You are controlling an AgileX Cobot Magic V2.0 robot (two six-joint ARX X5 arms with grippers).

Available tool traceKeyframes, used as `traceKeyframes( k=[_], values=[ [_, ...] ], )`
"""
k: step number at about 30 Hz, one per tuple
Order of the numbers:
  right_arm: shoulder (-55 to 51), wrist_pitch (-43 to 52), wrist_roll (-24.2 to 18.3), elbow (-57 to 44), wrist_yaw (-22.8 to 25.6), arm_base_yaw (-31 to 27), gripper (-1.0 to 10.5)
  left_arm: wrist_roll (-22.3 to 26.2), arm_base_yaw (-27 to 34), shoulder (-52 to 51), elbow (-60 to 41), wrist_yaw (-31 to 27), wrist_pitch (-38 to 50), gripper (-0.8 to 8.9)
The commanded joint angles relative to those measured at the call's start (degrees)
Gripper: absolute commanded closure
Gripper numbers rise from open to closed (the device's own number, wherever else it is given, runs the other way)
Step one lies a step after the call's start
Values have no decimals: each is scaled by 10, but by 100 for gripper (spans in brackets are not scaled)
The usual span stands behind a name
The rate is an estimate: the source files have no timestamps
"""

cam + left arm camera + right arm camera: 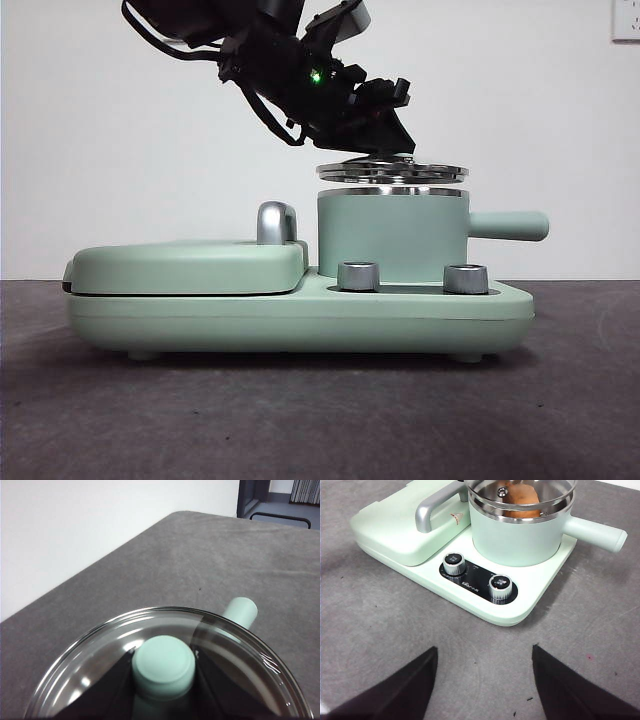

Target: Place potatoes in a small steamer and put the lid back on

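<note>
The mint-green small steamer stands on the right side of the cooker base, its straight handle pointing right. The orange-brown potato lies inside it, seen through the glass. The clear lid hangs level a small gap above the steamer's steel rim. My left gripper comes down from the upper left and is shut on the lid's mint-green knob. My right gripper stands open over the bare table in front of the cooker, with nothing between its jaws.
The flat mint-green griddle cover with a steel handle fills the cooker's left half. Two steel dials sit on the front of the base. Grey table surface surrounds the cooker.
</note>
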Motion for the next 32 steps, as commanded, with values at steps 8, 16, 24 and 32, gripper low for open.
traceKeyframes(
  k=[8,16,24,32],
  values=[
    [0,5,7,2,4,3,655,5,-5,17,20,0,21,799],
    [0,5,7,2,4,3,655,5,-2,20,20,0,21,799],
    [0,5,7,2,4,3,655,5,0,26,20,0,22,799],
    [0,5,7,2,4,3,655,5,0,40,20,3,23,799]
  ],
)
